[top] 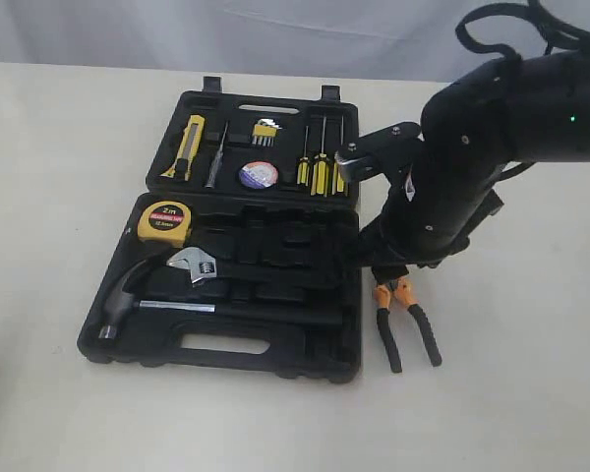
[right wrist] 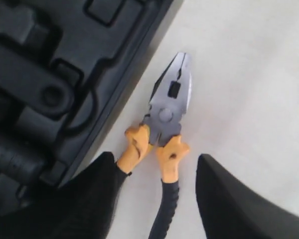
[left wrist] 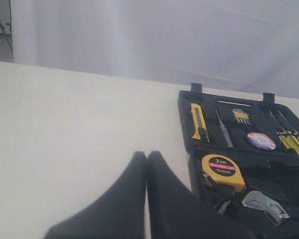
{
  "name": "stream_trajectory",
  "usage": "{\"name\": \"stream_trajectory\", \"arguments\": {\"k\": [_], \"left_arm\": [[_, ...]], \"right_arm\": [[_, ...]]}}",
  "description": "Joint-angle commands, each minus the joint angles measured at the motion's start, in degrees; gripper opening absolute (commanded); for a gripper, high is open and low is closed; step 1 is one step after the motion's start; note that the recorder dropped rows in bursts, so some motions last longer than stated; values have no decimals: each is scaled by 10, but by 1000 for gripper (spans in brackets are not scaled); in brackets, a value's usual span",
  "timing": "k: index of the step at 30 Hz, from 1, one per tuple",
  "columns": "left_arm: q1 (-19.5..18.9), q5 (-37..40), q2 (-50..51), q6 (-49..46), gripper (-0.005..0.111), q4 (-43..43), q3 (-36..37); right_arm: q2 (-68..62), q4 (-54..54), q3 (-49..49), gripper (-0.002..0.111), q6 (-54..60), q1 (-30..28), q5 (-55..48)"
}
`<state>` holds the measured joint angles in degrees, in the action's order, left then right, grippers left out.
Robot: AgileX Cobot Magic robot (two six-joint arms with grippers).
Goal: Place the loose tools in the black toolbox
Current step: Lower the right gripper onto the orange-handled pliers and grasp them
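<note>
The black toolbox (top: 226, 352) lies open on the table. In its lid sit the yellow-black utility knife (top: 188, 146) and the black tape roll (top: 259, 175); the yellow tape measure (top: 164, 221) sits in the base. The pliers (top: 405, 320) lie on the table just right of the box, orange-black handles toward the front. My right gripper (right wrist: 155, 159) hangs open over the pliers (right wrist: 169, 107); one handle runs between the fingers and the other passes under one finger. My left gripper (left wrist: 146, 155) is shut and empty, held well above the table, away from the box.
A hammer (top: 128, 295) and an adjustable wrench (top: 197, 264) rest in the box's base. Screwdrivers (top: 320, 162) and hex keys (top: 265, 131) sit in the lid. The box's right wall (right wrist: 134, 64) runs close beside the pliers. A white curtain (left wrist: 154, 35) stands behind the table.
</note>
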<state>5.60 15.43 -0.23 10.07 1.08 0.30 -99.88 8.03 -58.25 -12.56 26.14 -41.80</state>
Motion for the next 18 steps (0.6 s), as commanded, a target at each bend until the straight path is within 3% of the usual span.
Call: {"name": "stream_trajectory", "arguments": {"k": [1, 9, 18], "left_arm": [[3, 1, 2, 1, 0, 2, -3], [3, 1, 2, 1, 0, 2, -3], [3, 1, 2, 1, 0, 2, -3]], "right_arm": [[-20, -6, -17, 49, 1, -28, 3], [-31, -77, -18, 49, 103, -39, 18], [-31, -58, -18, 53, 92, -40, 76]]}}
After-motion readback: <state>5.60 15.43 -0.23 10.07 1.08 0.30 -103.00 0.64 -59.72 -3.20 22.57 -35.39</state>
